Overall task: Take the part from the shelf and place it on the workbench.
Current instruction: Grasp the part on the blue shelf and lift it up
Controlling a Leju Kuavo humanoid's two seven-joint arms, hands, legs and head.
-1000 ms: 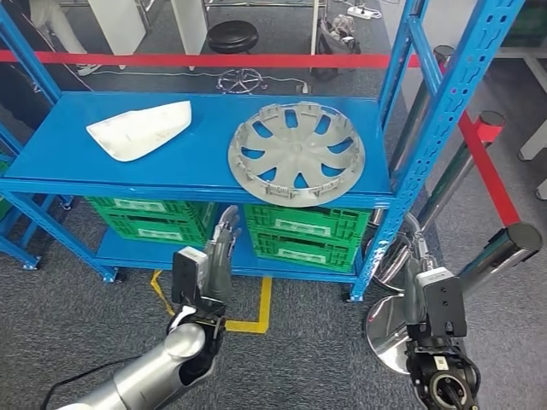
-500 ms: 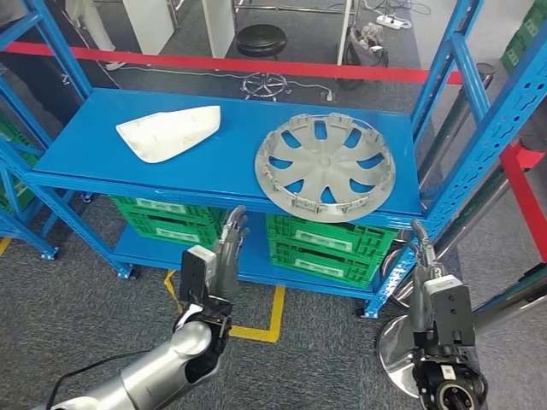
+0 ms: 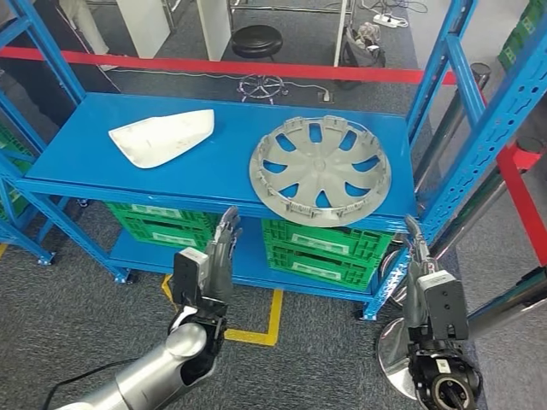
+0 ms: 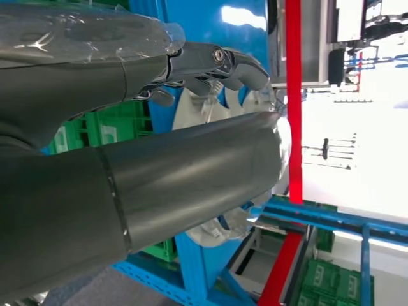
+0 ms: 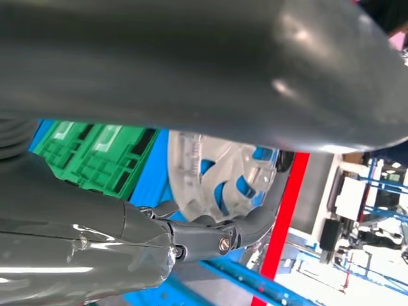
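A silver wheel cover [image 3: 320, 169] lies flat on the right half of the blue shelf board [image 3: 226, 162]; it also appears in the right wrist view [image 5: 217, 169]. A white curved panel [image 3: 162, 137] lies on the left half. My left hand [image 3: 219, 252] is raised below the shelf's front edge, left of the wheel cover, fingers straight and apart, holding nothing. My right hand [image 3: 416, 243] is up beside the right blue upright, below the wheel cover's right rim, also holding nothing. In the left wrist view my fingers [image 4: 211, 64] stretch toward the shelf.
Green crates [image 3: 322, 248] fill the lower shelf behind both hands. Blue uprights [image 3: 477, 128] frame the right side. A chrome stanchion base [image 3: 392, 363] stands on the floor by my right arm. Red barrier tape [image 3: 258, 67] and a black stool [image 3: 256, 41] lie beyond the shelf.
The whole picture has shifted, so the camera moved: the shelf slid right, then slightly left. Both hands stay raised below the shelf front, holding nothing.
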